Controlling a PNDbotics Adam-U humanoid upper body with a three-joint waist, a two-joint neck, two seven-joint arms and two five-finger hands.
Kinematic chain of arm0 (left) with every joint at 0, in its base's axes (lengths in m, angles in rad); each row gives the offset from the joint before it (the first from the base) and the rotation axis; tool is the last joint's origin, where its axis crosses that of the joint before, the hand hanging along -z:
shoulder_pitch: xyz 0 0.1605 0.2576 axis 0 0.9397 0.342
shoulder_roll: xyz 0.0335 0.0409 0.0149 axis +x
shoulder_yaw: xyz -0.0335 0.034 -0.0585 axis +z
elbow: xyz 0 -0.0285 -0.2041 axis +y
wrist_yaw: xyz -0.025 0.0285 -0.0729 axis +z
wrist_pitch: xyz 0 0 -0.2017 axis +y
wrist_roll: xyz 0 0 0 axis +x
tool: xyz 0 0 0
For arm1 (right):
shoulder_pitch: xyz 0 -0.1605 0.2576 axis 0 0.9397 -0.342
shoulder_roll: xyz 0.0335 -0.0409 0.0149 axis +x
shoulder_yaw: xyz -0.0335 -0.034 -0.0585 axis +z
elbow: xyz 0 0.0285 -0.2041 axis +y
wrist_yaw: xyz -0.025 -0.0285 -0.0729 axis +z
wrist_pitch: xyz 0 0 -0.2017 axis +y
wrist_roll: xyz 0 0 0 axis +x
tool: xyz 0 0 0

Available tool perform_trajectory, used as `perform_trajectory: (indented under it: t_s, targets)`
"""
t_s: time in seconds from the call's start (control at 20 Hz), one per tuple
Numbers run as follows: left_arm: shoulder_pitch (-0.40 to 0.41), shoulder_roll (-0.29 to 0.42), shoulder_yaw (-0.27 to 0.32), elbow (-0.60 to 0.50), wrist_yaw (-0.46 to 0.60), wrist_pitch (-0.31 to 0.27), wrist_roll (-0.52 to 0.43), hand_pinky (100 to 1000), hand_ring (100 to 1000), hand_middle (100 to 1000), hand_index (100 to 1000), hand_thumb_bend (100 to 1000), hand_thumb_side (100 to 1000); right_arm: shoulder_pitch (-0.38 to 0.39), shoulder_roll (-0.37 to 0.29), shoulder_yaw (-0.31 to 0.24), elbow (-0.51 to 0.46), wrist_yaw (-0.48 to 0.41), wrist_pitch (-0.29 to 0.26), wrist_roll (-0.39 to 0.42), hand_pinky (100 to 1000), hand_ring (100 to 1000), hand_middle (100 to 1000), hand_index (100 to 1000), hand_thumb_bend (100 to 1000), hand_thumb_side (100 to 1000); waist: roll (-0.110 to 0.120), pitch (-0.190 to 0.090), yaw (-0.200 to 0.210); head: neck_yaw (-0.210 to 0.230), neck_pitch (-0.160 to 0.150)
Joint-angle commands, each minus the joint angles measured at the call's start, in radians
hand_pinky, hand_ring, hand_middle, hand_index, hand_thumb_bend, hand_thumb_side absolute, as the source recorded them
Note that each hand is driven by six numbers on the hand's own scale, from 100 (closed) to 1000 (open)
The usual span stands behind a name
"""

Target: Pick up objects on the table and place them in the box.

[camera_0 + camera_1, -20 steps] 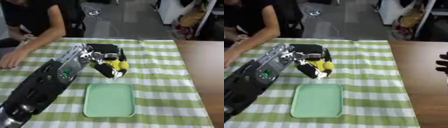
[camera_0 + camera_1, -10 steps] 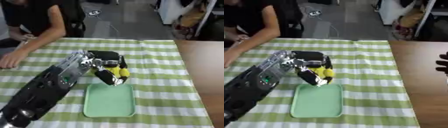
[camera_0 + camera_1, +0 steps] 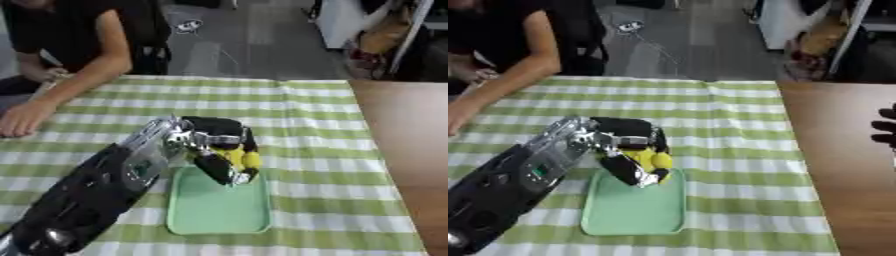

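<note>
Yellow object [image 3: 238,157], small and rounded with a smooth skin, is looking light and perhaps a little slippery; I judge that holding it around its middle is the safest. The left hand [image 3: 219,150] is curling its fingers [image 3: 216,170] around it, closed on it, and is holding it just above the far edge of the green tray [image 3: 219,210] on the checked tablecloth [image 3: 315,130]. The right hand [image 3: 884,131] is showing only at the right edge, so its state is unclear.
</note>
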Motion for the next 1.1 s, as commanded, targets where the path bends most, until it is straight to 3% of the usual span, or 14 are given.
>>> perform_trajectory:
  t_s: [0.05,0.4,0.65,0.7,0.9,1.0,1.05,1.1]
  targets:
    - [-0.007,0.002,0.001,0.003,0.016,0.003,-0.004,100,100,412,558,100,448,-0.008,-0.019,-0.002,-0.012,0.002,-0.001,0.001,692,752,782,899,100,784,-0.001,-0.015,0.001,-0.008,-0.002]
    - [0.003,-0.007,-0.008,0.016,0.044,0.004,-0.013,100,111,447,580,100,447,-0.007,-0.019,-0.003,-0.012,0.002,-0.001,0.000,692,752,782,899,100,784,-0.001,-0.015,0.002,-0.008,-0.002]
    - [0.009,-0.003,-0.005,0.023,0.055,-0.004,-0.027,100,280,492,604,100,411,-0.006,-0.019,-0.004,-0.012,0.002,-0.001,0.000,692,752,782,899,100,784,-0.002,-0.015,0.003,-0.008,-0.001]
    - [0.009,-0.001,-0.004,0.022,0.057,-0.007,-0.033,148,317,503,609,100,414,-0.006,-0.019,-0.004,-0.012,0.002,-0.001,-0.001,692,752,782,899,100,783,-0.002,-0.015,0.003,-0.008,-0.001]
    - [0.010,0.004,0.002,0.016,0.064,-0.019,-0.051,218,340,514,615,100,438,-0.005,-0.020,-0.004,-0.012,0.002,-0.001,-0.001,692,752,782,899,100,784,-0.002,-0.015,0.005,-0.007,-0.001]
    - [0.010,0.006,0.006,0.011,0.065,-0.024,-0.054,281,363,525,621,172,463,-0.005,-0.020,-0.005,-0.012,0.002,-0.001,-0.001,692,752,782,899,100,784,-0.002,-0.015,0.005,-0.008,-0.002]
    - [0.010,0.007,0.008,0.008,0.066,-0.026,-0.055,333,375,532,624,275,494,-0.005,-0.020,-0.005,-0.012,0.002,-0.001,-0.001,692,752,782,899,100,784,-0.002,-0.015,0.005,-0.009,-0.002]
    - [0.011,0.009,0.011,0.005,0.065,-0.028,-0.055,354,378,532,624,296,500,-0.005,-0.020,-0.005,-0.012,0.002,-0.001,-0.002,692,752,782,899,100,784,-0.002,-0.015,0.005,-0.009,-0.002]
